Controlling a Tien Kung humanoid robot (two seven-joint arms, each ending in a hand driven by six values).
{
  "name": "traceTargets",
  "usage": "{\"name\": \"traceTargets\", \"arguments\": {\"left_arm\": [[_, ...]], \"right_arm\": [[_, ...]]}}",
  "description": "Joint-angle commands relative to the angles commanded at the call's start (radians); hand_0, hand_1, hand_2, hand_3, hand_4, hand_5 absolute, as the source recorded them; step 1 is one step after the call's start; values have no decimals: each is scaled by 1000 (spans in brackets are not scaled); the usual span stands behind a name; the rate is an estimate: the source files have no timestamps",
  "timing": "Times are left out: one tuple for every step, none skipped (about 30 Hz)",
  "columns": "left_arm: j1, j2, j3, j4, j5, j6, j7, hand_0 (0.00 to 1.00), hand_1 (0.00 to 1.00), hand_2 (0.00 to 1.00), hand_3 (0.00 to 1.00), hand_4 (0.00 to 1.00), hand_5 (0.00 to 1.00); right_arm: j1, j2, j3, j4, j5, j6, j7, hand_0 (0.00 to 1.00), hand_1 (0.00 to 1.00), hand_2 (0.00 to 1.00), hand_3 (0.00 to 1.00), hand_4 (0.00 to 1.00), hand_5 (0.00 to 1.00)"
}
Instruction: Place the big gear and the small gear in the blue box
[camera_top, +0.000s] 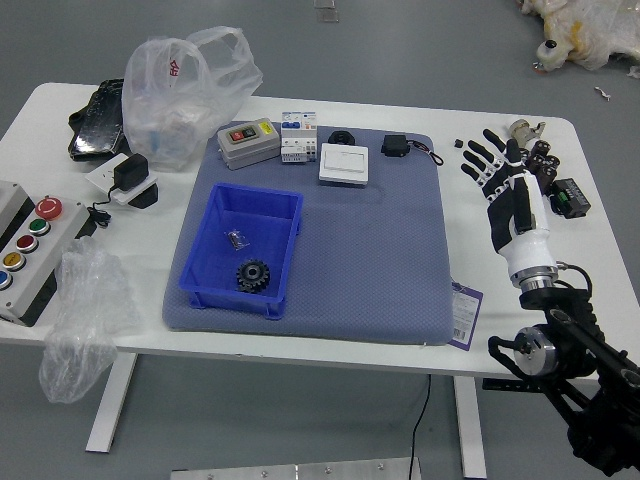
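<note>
My right hand (492, 165) is over the table's right side, beyond the mat's right edge, its fingers spread and holding nothing. Far to its left, the blue box (292, 254) stands on the mat. Inside the box, near its front right corner, lies a black toothed gear (253, 274); whether a second gear lies under it I cannot tell. A small clear packet (237, 240) is also in the box. My left arm is out of view.
On the grey-blue mat (370, 250), a grey device (248, 143), white boxes and a black ring (341, 138) line the back. Black cylinders (541, 166) stand beyond my right hand. A button panel (35, 250) and plastic bags occupy the left.
</note>
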Motion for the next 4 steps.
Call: {"name": "traceTargets", "arguments": {"left_arm": [[0,0,0,0,0,0,0,656,582,586,746,739,675],[0,0,0,0,-1,0,1,656,518,556,747,738,675],[0,0,0,0,-1,0,1,656,518,556,747,738,675],[0,1,0,0,-1,0,1,656,518,556,747,738,675]], "right_arm": [[0,0,1,2,4,4,-1,709,688,701,793,998,938],[-1,0,2,3,8,8,-2,662,645,668,767,998,998],[-1,0,3,4,12,10,-3,662,645,668,767,998,998],[-2,0,5,5,15,13,-3,662,645,668,767,998,998]]}}
